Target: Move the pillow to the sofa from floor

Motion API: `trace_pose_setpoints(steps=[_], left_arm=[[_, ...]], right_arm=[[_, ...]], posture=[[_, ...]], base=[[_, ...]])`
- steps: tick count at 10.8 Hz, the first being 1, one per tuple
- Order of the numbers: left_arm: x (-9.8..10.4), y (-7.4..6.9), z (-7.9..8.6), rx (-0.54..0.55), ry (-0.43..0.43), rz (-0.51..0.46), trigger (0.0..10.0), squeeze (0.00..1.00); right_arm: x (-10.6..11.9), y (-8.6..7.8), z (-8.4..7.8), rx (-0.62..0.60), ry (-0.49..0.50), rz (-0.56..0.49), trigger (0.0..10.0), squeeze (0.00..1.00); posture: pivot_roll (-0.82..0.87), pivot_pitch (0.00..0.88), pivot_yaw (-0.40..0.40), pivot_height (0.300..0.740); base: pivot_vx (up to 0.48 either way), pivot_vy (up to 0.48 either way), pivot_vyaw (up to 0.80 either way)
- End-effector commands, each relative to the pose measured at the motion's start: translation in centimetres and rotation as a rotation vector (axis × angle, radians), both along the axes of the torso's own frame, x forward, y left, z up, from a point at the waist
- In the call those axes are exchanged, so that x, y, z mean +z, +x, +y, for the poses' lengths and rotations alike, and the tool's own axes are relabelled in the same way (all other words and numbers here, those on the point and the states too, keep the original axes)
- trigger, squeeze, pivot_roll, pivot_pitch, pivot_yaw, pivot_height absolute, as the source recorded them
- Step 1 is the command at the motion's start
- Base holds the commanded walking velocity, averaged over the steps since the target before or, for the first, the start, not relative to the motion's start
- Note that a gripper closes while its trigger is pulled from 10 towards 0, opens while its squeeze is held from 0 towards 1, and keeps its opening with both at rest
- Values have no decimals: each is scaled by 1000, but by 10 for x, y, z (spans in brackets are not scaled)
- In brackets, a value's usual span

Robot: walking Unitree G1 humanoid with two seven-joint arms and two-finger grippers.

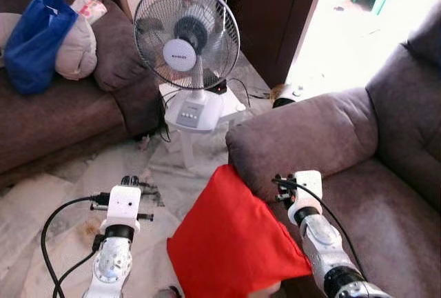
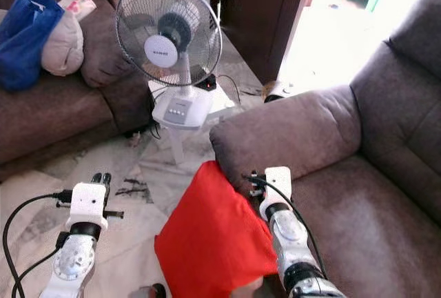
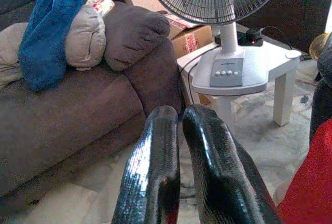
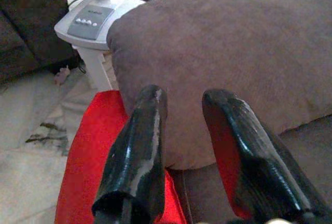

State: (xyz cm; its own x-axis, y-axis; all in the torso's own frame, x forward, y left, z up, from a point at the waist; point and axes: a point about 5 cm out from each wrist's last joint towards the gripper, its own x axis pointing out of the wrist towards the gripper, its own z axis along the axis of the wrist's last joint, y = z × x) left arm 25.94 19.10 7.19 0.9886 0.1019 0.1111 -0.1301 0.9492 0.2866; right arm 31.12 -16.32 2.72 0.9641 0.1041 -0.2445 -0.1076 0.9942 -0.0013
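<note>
Right gripper fingers: the two black fingers (image 4: 136, 151) were observed spread apart, with nothing held between them; the sofa armrest was seen through the gap.
Right gripper position: the right gripper (image 4: 181, 125) was noted just before the rounded front of the armrest (image 1: 303, 132), to the right of the upper corner of the pillow; no contact with the pillow could be confirmed.
Left gripper fingers: the fingers (image 3: 155, 167) were recorded lying close together, a thin slit between them, and nothing was clamped.
Left gripper position: the left gripper (image 1: 129, 181) was held over the marble floor (image 1: 62, 194), beside the pillow and apart from it.
Pillow: the red pillow (image 1: 231, 239) was found propped upright against the front of the sofa (image 1: 386, 174), its upper corner leaning on the armrest and its lower part towards the floor; its bottom edge was cut off in the head views.
Sofa seat: the seat cushion (image 1: 400, 222) was seen unoccupied behind the right arm.
Surroundings: a white fan (image 1: 186, 43) on a small stand was noted beyond the armrest, and a second sofa (image 1: 62, 118) carrying a blue bag (image 1: 38, 39) and a beige bundle was noted further to the left.
Progress: the task was judged to be at an early stage, since the pillow was not gripped and not on the seat.
Outstanding: a grasp, a lift and placement on the seat were judged to remain.
</note>
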Motion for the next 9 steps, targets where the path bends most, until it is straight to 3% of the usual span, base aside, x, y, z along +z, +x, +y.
trace_pose_setpoints(steps=[1, 7, 9], left_arm=[[0, -1, -1, -2, 5, -1, 10000, 0], [0, 1, 0, 11, 2, 5, 10000, 0], [-1, 1, 1, 16, -4, 8, 10000, 0]], right_arm=[[-5, -3, 0, 3, 2, 31, 10000, 0], [-6, -1, 3, 16, -1, 57, 10000, 0], [-6, -2, 4, 26, -1, 56, 10000, 0]], posture=[[152, 146, -37, 678], [151, 154, -40, 674], [151, 155, -42, 635]], base=[[0, 0, 0], [0, 0, 0], [0, 0, 0]])
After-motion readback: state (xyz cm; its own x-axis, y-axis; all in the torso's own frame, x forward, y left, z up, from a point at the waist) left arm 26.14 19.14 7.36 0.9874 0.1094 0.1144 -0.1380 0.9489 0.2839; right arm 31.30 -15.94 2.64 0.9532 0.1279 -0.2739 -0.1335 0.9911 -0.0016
